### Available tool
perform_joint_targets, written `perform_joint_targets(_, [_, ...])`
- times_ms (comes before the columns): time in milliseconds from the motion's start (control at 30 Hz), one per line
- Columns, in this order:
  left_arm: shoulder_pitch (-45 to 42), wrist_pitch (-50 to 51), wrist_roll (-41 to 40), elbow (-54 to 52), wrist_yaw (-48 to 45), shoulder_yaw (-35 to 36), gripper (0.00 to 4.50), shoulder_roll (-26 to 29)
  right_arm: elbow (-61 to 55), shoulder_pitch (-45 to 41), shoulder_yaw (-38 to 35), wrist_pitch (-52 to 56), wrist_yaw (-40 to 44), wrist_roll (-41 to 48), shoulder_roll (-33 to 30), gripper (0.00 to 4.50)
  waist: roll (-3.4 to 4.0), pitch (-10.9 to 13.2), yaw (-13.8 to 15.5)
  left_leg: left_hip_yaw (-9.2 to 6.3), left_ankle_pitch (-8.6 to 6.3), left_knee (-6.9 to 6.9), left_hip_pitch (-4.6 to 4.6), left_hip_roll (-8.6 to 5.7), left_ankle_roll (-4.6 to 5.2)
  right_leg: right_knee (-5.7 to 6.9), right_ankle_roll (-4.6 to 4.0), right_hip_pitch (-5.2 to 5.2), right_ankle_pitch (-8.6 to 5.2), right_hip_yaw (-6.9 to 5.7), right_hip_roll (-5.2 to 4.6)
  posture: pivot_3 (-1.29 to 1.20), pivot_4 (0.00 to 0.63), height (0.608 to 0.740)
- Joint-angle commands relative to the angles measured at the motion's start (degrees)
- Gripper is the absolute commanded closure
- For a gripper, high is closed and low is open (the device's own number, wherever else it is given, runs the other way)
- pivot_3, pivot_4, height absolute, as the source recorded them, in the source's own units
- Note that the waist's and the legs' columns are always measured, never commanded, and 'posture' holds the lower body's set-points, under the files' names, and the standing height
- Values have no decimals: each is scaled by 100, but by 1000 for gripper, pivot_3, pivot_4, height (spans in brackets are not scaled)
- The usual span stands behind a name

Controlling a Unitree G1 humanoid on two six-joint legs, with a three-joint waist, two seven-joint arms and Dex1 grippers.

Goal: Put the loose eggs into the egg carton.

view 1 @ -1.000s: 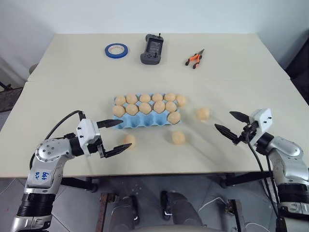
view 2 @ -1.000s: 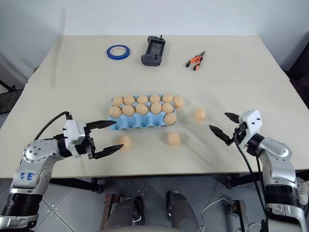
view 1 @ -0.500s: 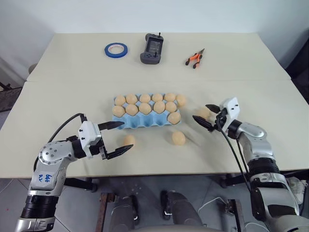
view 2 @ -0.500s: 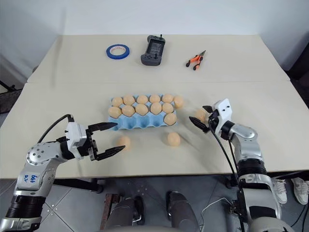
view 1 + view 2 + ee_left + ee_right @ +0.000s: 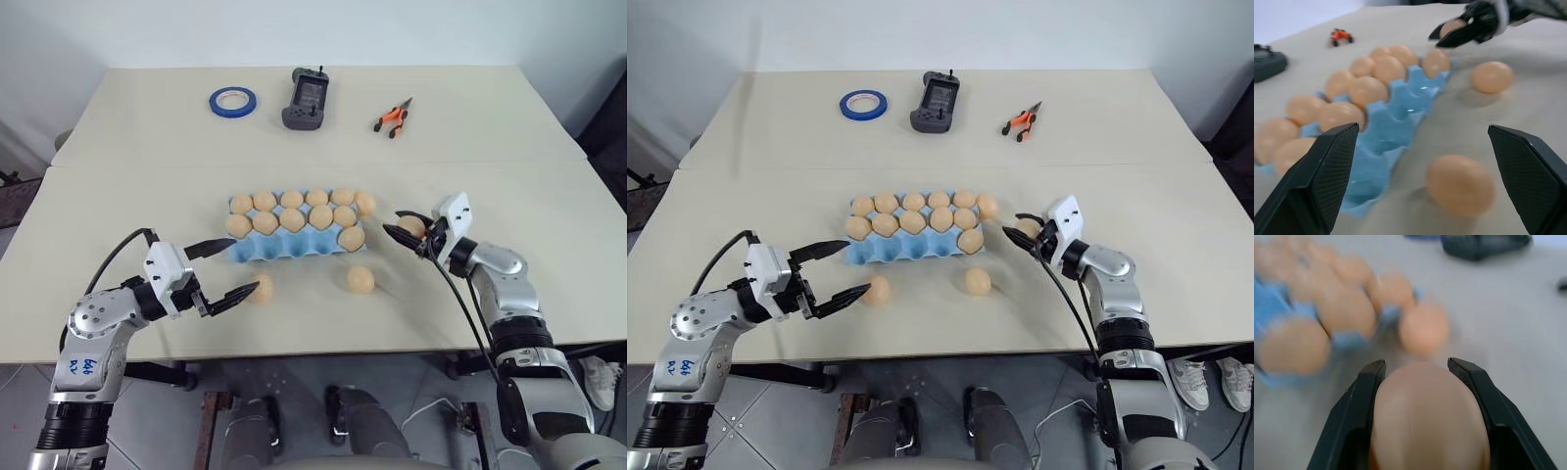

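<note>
The light blue egg carton (image 5: 294, 243) lies mid-table, its far cups full of tan eggs. My right gripper (image 5: 403, 225) is just right of the carton, shut on a loose egg (image 5: 1427, 421) with a finger against each side. I cannot tell whether that egg is off the table. Another loose egg (image 5: 361, 279) lies in front of the carton's right end. A third egg (image 5: 262, 287) rests just past the fingertips of my left gripper (image 5: 229, 271), which is open and empty, pointing at the carton's near left corner. One more egg (image 5: 365, 203) sits at the carton's far right corner.
At the back of the table are a blue tape ring (image 5: 232, 99), a black handheld controller (image 5: 305, 98) and orange-handled pliers (image 5: 392, 117). A seam (image 5: 509, 164) crosses the table behind the carton. Both arms reach in over the front edge.
My right gripper swung left toward the carton, reached the egg lying there and closed around it. The left gripper stayed open in about the same place.
</note>
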Motion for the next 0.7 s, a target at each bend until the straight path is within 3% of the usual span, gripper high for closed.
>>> perform_joint_targets(33, [207,-29,-50,-20,116,259,0,32,-1156,-183,377,584,52,250,293,2626,0,0,-61,0,0,-2,0,1,-1,0,1,-1,1,-1,0,0,150,740])
perform_joint_targets(200, [381,-55,-12,25,216,352,0,35,-1663,-395,912,1155,-220,54,723,2626,0,0,-43,0,1,-23,-2,2,-10,2,-6,-15,-4,-5,-1,0,150,740])
perform_joint_targets(400, [508,-79,-1,-80,299,355,0,-12,-1310,-529,1419,908,-418,-413,1110,2626,-3,-2,-31,0,-3,-53,-5,-6,-15,-10,-10,-23,-6,-9,-12,0,150,740])
perform_joint_targets(500, [559,-70,-24,-148,325,381,0,2,-1166,-500,1405,786,-399,-437,1092,1825,-4,-2,-29,1,-3,-67,-14,-12,-15,-11,-13,-40,-8,-9,-17,0,150,740])
perform_joint_targets(667, [596,-37,-68,-216,347,428,0,50,-1648,-337,1284,973,-134,-156,937,40,-4,-2,-40,3,0,-71,-25,-8,-21,-1,-18,-62,-10,-9,-8,0,150,740])
perform_joint_targets(700, [600,-34,-68,-227,347,429,0,53,-1833,-261,1229,1028,-86,-70,863,40,-4,-2,-40,4,1,-71,-25,-7,-22,2,-18,-63,-11,-7,-6,0,150,740])
